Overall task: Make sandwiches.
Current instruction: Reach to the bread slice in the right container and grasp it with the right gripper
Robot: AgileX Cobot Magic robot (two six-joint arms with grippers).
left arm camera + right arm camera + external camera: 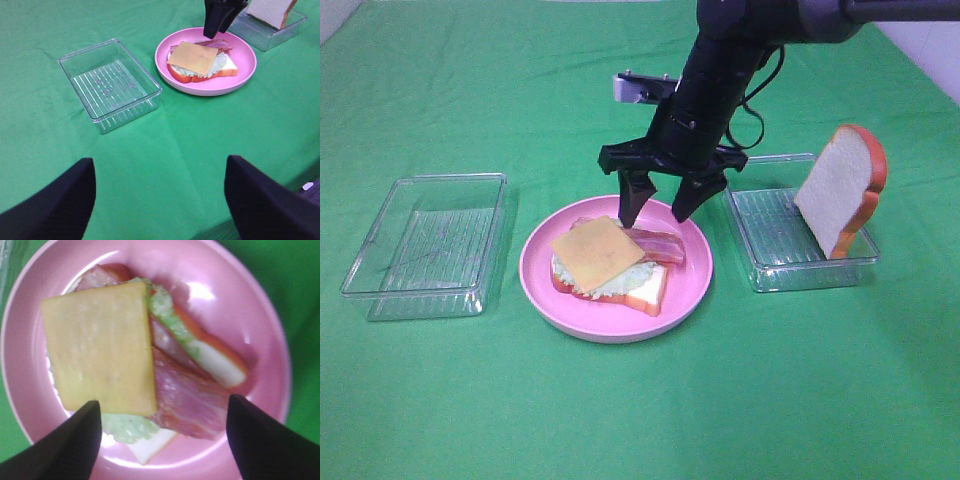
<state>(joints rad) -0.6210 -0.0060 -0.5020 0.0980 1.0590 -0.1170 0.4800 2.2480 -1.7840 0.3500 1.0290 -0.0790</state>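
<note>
The sandwich (610, 265) lies open on a round pink plate (535, 282): a bread slice at the bottom, pale green lettuce (165, 315), a reddish bacon strip (187, 395) and a yellow cheese square (597, 251) on top. My right gripper (652, 218) hangs just above the bacon at the plate's far side, open, with nothing between its fingers (75, 440). A second bread slice (840, 190) leans upright in the right clear tray (800, 270). My left gripper (160, 200) is open over bare green cloth, well short of the plate (245, 70).
An empty clear plastic tray (425, 245) sits left of the plate, also seen in the left wrist view as the tray (110, 82). Green cloth covers the whole table. The right arm (720, 70) reaches in from the top right.
</note>
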